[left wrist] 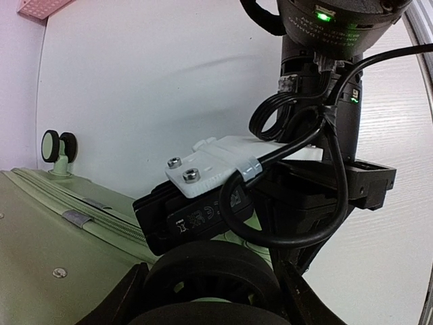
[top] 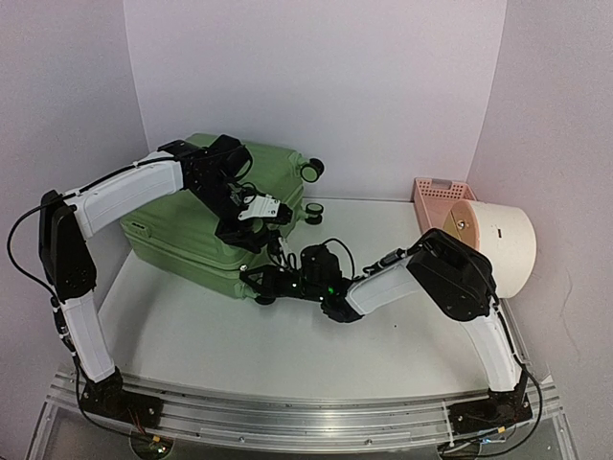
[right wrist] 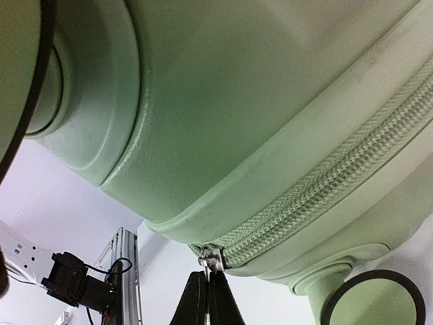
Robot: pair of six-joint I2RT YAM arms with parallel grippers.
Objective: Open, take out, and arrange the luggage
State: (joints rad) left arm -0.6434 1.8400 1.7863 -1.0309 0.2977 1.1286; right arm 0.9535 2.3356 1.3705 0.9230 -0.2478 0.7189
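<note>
The light-green luggage (top: 177, 240) lies flat at the back left of the table, its zipper closed. My left gripper (top: 251, 233) reaches over its top to the near right corner. In the left wrist view the gripper (left wrist: 210, 301) has its fingers (left wrist: 308, 298) on both sides of a black luggage wheel (left wrist: 210, 267), shut on it. My right gripper (top: 257, 280) is at the luggage's front edge. In the right wrist view the gripper (right wrist: 208, 301) is shut on the metal zipper pull (right wrist: 212, 258) at the end of the green zipper (right wrist: 338, 169), under the shell (right wrist: 237, 101).
A pink slotted basket (top: 441, 190) and a cream drum (top: 500, 244) stand at the back right. Two more luggage wheels (top: 311, 171) stick out on the right side. The right arm's wrist (left wrist: 325, 40) and camera mount (left wrist: 210, 166) sit just in front of my left gripper.
</note>
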